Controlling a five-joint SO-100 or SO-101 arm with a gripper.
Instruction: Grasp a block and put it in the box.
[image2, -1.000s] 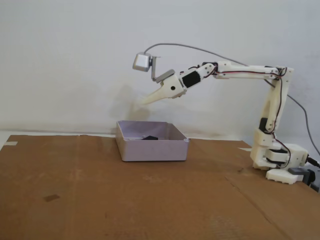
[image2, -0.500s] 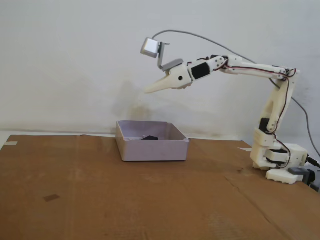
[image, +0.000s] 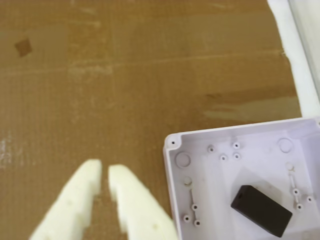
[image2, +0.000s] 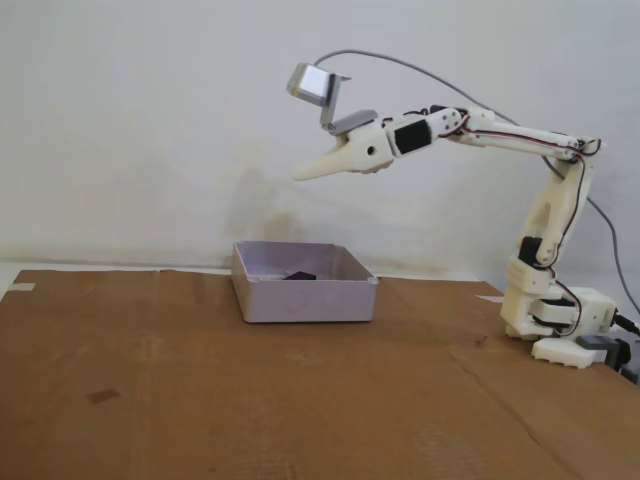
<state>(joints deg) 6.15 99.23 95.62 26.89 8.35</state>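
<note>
Below and to the right of my gripper (image: 104, 172), as my wrist view has it, sits the box (image: 176, 186), and the block (image: 261, 210) lies flat on its floor, tilted at an angle and clear of the walls. My fingers (image: 131, 200) are empty and nearly together, only a thin slit showing between the two cream tips (nothing caught between them). Under those tips is bare brown cardboard (image: 125, 75), with a small dark patch (image: 23, 47) far off toward the upper left corner of that view. From the fixed view, my gripper (image2: 300, 176) hangs high in the air, well above the box (image2: 305, 298) and slightly to its right, pointing left and a little downward. Only a dark sliver of the block (image2: 299, 275) shows over the box's near wall.
</note>
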